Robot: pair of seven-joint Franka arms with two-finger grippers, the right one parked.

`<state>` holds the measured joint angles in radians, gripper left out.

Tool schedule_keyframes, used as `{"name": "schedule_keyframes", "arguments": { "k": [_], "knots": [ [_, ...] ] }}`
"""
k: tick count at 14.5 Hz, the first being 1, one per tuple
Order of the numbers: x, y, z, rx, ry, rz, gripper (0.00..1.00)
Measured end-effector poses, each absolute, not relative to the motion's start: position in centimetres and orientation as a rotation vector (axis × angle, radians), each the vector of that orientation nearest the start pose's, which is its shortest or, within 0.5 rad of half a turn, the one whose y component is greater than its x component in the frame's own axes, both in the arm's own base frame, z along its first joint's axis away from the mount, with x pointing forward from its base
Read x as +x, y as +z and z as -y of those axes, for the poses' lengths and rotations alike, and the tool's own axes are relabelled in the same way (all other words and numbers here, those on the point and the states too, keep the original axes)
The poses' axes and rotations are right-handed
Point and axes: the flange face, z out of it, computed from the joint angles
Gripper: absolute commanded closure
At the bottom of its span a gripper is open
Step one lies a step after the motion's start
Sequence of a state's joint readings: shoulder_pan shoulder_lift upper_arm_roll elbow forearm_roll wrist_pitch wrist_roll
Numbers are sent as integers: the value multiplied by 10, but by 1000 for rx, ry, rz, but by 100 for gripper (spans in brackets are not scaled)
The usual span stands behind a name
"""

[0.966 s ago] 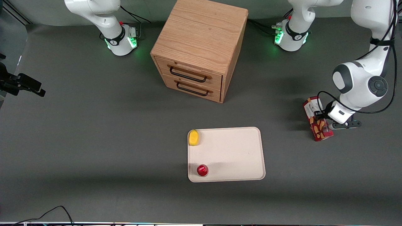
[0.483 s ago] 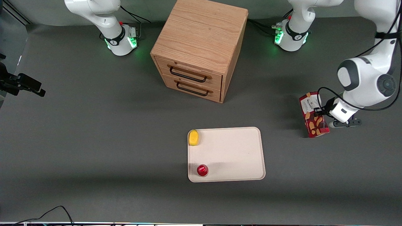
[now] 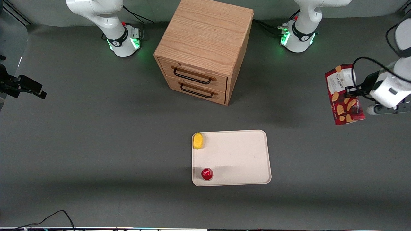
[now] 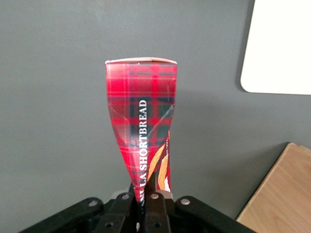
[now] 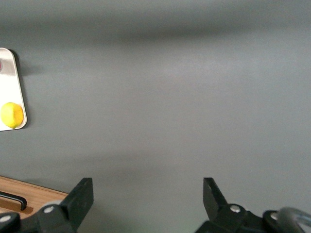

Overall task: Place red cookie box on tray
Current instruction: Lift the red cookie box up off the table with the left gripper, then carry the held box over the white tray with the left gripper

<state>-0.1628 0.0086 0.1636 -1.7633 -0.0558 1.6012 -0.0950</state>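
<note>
**While the box hangs aloft, the tray waits**

Although the desk (image 3: pixel 96 144) carries the cream tray (image 3: pixel 237 154) mid-way, the red cookie box (image 3: pixel 344 94) is well apart from it, raised toward the working arm's end. The pincer (image 4: pixel 146 206) is clamped on the box's pinched end. Picking up looks done; carrying across and setting down remain. A lemon (image 3: pixel 198 140) and round red fruit (image 3: pixel 207 174) occupy one tray edge.

I see glossy white rounded arm shells, black cables, green-lit bases, and the screw-studded black gripper (image 4: pixel 146 213).
</note>
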Motion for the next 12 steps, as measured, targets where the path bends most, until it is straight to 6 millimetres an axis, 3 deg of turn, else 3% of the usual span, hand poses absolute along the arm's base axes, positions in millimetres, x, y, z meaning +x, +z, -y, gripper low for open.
{"name": "schedule_keyframes", "arguments": {
  "k": [2,4,6,8,10,12],
  "knots": [
    [553,533,41,-3154,267,235,100],
    [566,520,104,-3130,254,363,100],
    [585,496,180,-3128,185,547,100],
    [602,459,238,-3148,113,749,100],
    [619,416,269,-3150,70,951,100],
    [632,375,278,-3148,53,1062,100]
  ]
}}
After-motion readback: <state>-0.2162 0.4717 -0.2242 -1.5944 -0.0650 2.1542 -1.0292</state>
